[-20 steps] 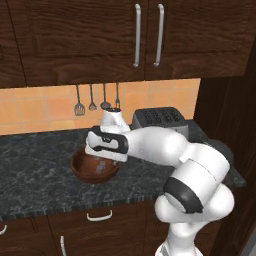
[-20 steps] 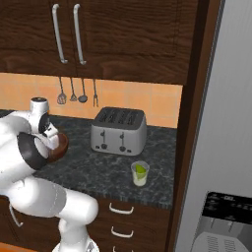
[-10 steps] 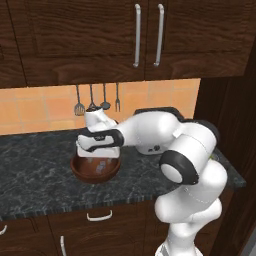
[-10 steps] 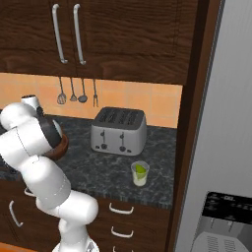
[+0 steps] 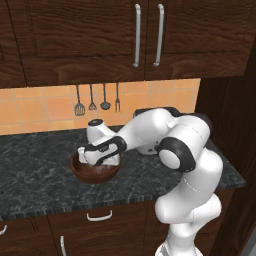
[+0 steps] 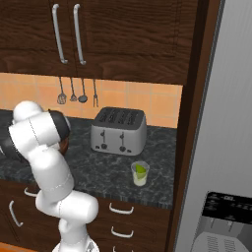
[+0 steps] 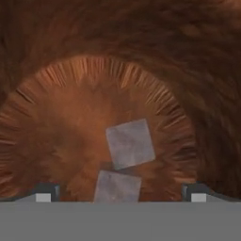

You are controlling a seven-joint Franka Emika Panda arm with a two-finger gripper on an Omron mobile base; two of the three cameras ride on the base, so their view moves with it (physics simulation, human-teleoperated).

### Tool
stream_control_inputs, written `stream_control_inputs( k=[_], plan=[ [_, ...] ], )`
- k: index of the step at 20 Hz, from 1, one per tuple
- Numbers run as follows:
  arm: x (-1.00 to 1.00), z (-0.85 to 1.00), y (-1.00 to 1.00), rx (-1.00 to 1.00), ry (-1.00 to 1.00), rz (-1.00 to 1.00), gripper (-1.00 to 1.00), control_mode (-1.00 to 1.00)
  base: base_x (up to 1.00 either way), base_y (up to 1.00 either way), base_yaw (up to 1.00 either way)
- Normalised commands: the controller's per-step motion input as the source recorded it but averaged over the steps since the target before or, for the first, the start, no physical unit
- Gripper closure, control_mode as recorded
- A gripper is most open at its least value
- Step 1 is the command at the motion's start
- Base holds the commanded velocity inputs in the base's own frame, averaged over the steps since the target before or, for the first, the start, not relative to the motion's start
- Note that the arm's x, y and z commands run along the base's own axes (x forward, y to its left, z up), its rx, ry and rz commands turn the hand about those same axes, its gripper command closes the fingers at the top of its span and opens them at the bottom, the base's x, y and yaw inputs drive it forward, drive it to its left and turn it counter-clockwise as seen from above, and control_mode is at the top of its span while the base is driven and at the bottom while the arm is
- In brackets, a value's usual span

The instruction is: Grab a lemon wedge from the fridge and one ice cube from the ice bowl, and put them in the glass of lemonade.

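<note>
The ice bowl, round and dark reddish-brown, stands on the black counter left of the arm. My gripper points down into it. In the hand view the bowl's wooden floor is close below. One pale grey ice cube lies near the middle and another ice cube lies just under it, between my fingertips. The gripper is open and touches neither cube. The glass of lemonade stands right of the toaster; a bright yellow-green bit in it looks like the lemon wedge. The grey fridge is at the right.
A steel toaster sits against the tiled wall between bowl and glass. Utensils hang on the wall above the counter. Dark wall cupboards hang overhead, and a dark wooden panel separates the counter from the fridge.
The arm has swung lower and the hand has dropped into the bowl. The jaws have spread wider. Bowl, toaster and glass have stayed put.
</note>
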Motion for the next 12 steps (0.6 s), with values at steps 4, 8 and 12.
stream_control_inputs(
  k=[4,8,12],
  plan=[
    [0.51,-0.4,0.02,-0.01,0.0,0.0,-1.0,-1.0,0.0,0.0,0.0],
    [0.4,-0.1,0.27,0.0,0.0,-0.02,-1.0,-1.0,0.0,0.0,0.0],
    [-0.17,-0.26,0.23,-0.03,0.03,0.0,-1.0,-1.0,0.0,0.0,0.0]
  ],
)
